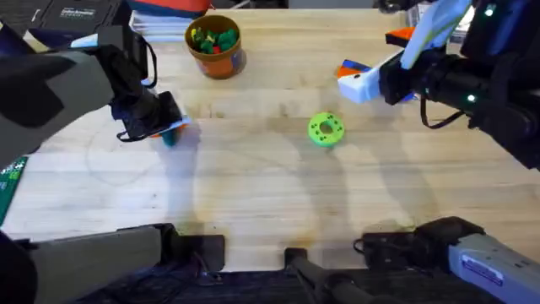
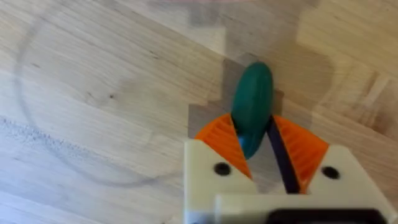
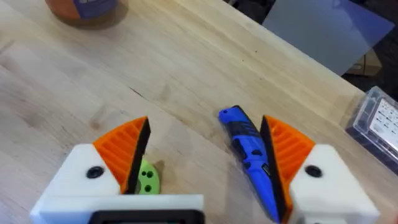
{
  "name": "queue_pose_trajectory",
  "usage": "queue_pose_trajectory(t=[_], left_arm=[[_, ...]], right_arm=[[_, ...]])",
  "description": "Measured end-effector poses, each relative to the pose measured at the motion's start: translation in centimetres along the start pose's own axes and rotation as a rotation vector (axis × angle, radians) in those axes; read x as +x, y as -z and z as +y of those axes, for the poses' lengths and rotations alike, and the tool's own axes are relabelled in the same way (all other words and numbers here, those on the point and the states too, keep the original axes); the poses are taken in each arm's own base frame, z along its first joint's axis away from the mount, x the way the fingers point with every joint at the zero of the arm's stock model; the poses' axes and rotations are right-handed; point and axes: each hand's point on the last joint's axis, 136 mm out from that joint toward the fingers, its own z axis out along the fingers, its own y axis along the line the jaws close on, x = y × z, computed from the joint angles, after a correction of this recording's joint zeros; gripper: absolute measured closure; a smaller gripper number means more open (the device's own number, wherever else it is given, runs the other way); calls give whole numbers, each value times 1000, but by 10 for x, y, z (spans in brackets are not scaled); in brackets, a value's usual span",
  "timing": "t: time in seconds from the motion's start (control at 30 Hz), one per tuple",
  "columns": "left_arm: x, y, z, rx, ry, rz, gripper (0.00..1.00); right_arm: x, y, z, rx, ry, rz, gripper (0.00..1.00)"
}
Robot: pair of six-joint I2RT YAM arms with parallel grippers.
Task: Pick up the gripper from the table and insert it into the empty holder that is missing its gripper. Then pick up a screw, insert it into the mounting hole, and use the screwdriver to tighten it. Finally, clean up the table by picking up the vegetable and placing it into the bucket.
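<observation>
Overhead first: the left end effector (image 1: 160, 127) is low over the wooden worktop (image 1: 253, 194) at about nine o'clock, and a sliver of the dark-green vegetable (image 1: 171, 135) peeks out under it. The bucket (image 1: 214, 46) stands at roughly eleven o'clock, well apart from it, with small colourful bits inside. The bright-green disc (image 1: 326, 129) lies just right of centre. At about two o'clock the right end effector (image 1: 359, 80) hangs above the worktop near something blue.

Left wrist view — the left end effector (image 2: 256, 140) is clenched on the vegetable (image 2: 252, 106), the orange ribbed pads (image 2: 217, 134) pressing it from both sides while its far end sticks out beyond the tips.

Right wrist view — the right end effector (image 3: 205, 146) is spread wide and released, gripping nothing. The blue screwdriver (image 3: 249, 155) lies on the worktop close against one pad (image 3: 287, 149), and the green disc (image 3: 147, 179) sits by the other.
</observation>
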Motion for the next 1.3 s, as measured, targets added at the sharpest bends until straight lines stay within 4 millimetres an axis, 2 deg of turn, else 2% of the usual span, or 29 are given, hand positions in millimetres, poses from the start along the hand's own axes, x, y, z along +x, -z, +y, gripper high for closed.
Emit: queue_pose_trajectory(t=[0.07,0.13,0.17,0.37,0.7,0.9,1.13,1.23,1.3], left_arm=[[-2,0,0,1,-2,-6,792],[-4,2,0,0,-3,-14,953],[-6,3,-1,2,-3,-17,977],[-12,12,-12,52,-3,4,976],[-66,75,-58,270,-10,-98,976],[-100,108,-96,446,-56,-230,976],[-134,141,-155,618,-168,-447,976],[-144,142,-179,669,-176,-486,976],[-148,132,-190,684,-167,-478,976]], right_arm=[[0,0,0,0,0,0,7],[0,0,0,1,0,-2,7],[-1,0,0,1,1,-4,7],[-9,0,-3,12,5,-37,7],[-13,0,-4,17,7,-51,7],[-13,0,-4,17,7,-51,7],[-13,0,-4,17,7,-51,7],[-13,0,-4,17,7,-51,7],[-13,0,-4,17,7,-51,10]])
